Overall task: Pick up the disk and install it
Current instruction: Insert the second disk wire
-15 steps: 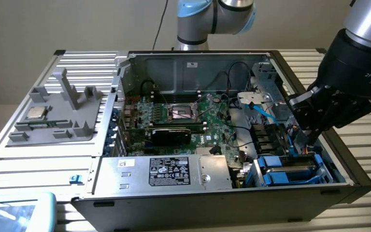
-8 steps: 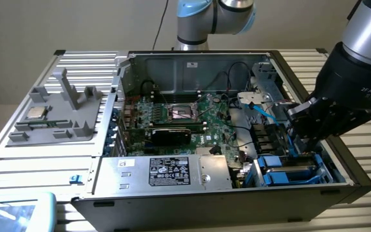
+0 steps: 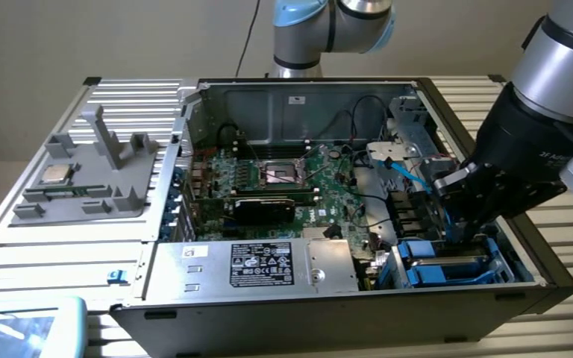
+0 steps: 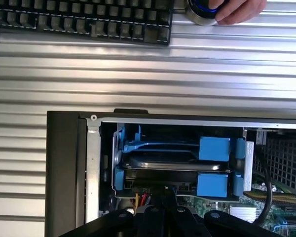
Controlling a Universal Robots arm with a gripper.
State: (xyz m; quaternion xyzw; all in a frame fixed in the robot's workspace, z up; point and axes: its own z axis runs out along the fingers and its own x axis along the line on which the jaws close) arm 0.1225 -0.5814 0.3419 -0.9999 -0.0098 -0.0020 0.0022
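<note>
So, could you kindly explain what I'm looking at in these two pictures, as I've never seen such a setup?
It is a robot arm working inside an open computer case. The exterior view looks on from outside; the wrist view comes from a camera on the arm. The arm's hand reaches down into the blue drive bay at the case's corner. The disk, in its blue bracket, sits in that bay. A grey tray beside the case holds a small silver chip. A keyboard lies nearby.
</note>
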